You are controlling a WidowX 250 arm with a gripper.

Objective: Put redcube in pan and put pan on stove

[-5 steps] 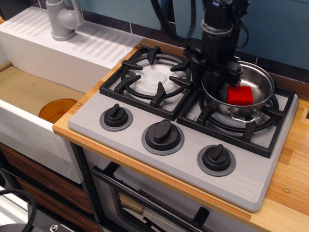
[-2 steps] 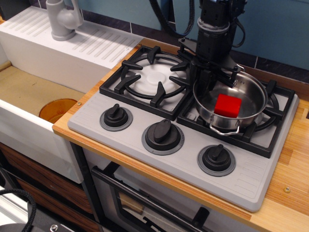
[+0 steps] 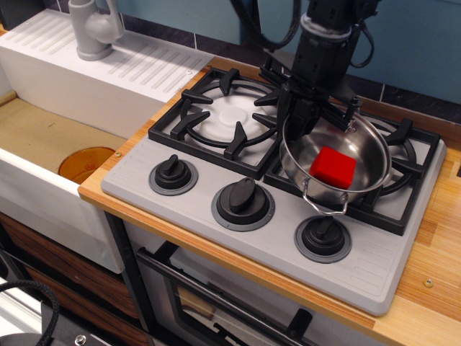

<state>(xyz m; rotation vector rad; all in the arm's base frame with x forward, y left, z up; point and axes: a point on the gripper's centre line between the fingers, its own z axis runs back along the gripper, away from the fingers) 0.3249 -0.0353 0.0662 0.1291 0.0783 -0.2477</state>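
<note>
The cube (image 3: 333, 167) lies inside the pan (image 3: 374, 155), in front of the gripper (image 3: 302, 115). The jaws pinch the pan's back-left rim. The pan hangs tilted over the front-left part of the stove's (image 3: 180, 209) right burner, its wire handle toward the rightmost knob (image 3: 323, 236).

kitchen, maybe toy/mock setup: stove (image 3: 216, 180) w/ knobs, sink unit (image 3: 43, 166), faucet (image 3: 94, 29), oven door (image 3: 216, 303).
</note>
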